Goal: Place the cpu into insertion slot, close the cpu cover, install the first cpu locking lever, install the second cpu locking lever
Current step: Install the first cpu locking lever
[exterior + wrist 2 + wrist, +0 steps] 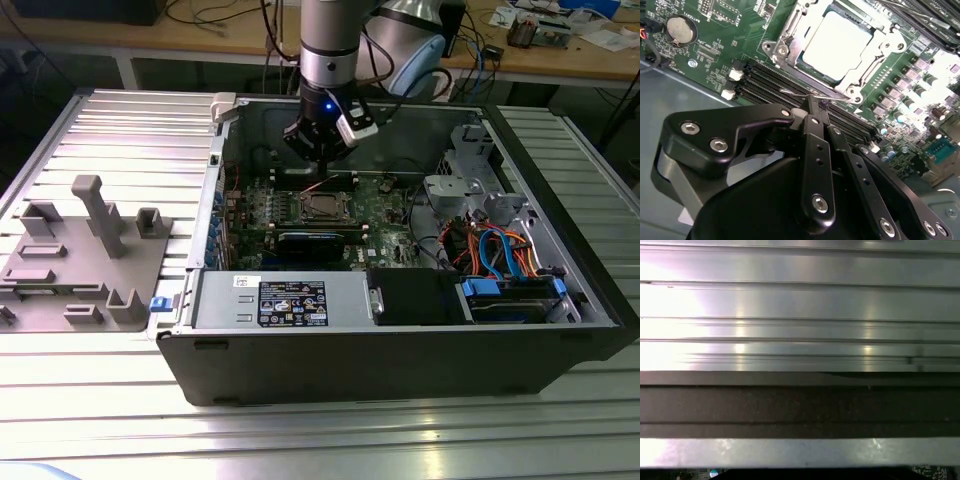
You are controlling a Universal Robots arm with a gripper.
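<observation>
- Second wrist view: gripper (816,105) jaws closed together, tips at the cpu locking lever (792,92); cpu cover (790,31) just beyond.
- Probably best pressed squarely, lest the thin wire slip off.

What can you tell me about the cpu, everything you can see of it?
The cpu is a small flat square chip with a plain silver-grey metal top, glaring bright in the second wrist view. It lies flat in the insertion slot on the green motherboard, and the silvery cpu cover frames its edges around a square window. Nothing rests on its top. The gripper is beside the socket, apart from the chip.
</observation>
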